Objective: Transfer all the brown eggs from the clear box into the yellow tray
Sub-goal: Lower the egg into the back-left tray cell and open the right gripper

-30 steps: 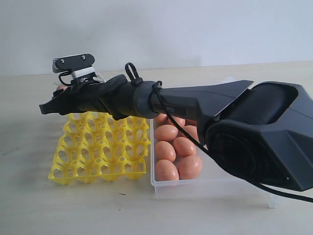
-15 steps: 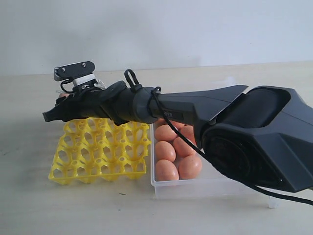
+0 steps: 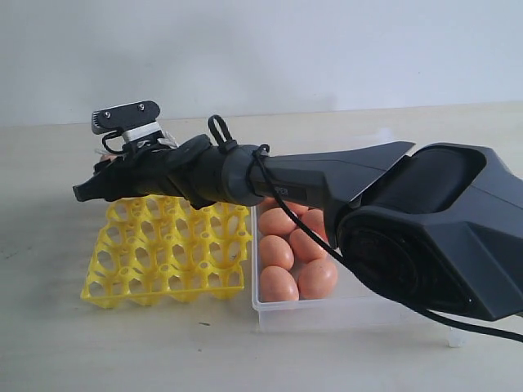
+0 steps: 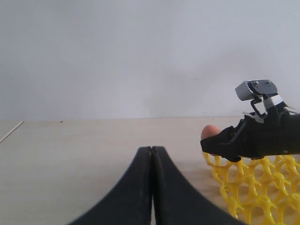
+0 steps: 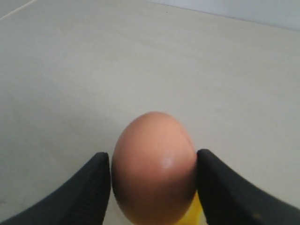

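The right gripper [image 5: 153, 190] is clamped on one smooth orange-brown egg [image 5: 154, 159] over a corner of the bright yellow plastic egg tray [image 3: 163, 245]. The left gripper [image 4: 152, 157] is pressed together. Best lower the egg straight into a cup, clear of the posts, and let go only once it is seated.

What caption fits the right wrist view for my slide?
Right gripper shut on a brown egg over the table, yellow tray just visible.

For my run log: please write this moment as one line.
right gripper: shut on egg | egg: above yellow tray corner | left gripper: shut, empty
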{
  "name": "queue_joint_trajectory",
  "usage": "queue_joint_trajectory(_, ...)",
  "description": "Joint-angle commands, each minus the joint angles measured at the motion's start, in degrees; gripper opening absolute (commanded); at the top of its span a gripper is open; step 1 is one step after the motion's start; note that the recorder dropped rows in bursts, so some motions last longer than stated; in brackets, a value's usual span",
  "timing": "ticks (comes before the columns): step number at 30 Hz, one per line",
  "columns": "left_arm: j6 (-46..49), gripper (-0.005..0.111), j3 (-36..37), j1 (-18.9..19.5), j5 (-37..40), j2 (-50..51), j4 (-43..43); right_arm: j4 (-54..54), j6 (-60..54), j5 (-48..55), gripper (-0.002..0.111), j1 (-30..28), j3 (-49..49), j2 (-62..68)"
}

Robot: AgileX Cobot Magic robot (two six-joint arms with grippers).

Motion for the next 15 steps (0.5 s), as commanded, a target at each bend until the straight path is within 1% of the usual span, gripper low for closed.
queue_joint_trajectory(1,-0.2,0.0,0.2,-0.1,-0.1,-0.3,-0.4,-0.6,-0.4,-0.3,0.065,0.1,-0.3,-0.5)
queue_joint_trajectory(5,-0.2,0.0,0.2,-0.1,-0.1,-0.3,-0.4,-0.6,-0.4,-0.3,0.073,0.1,-0.3,-0.9)
queue_joint_trajectory(10,-0.2,0.0,0.2,-0.1,-0.1,-0.3,-0.4,-1.2,-0.4,-0.3,0.072,0.1,-0.3,-2.3)
queue_joint_trajectory(12,-0.2,0.0,0.2,-0.1,-0.1,-0.3,-0.4,-2.0,-0.4,0.1,0.069,0.0,-0.3,-3.5)
queue_joint_trajectory(15,-0.2,0.0,0.2,-0.1,-0.1,-0.3,-0.4,-3.7,-0.4,2.5,0.057,-0.6,-0.3,-5.7)
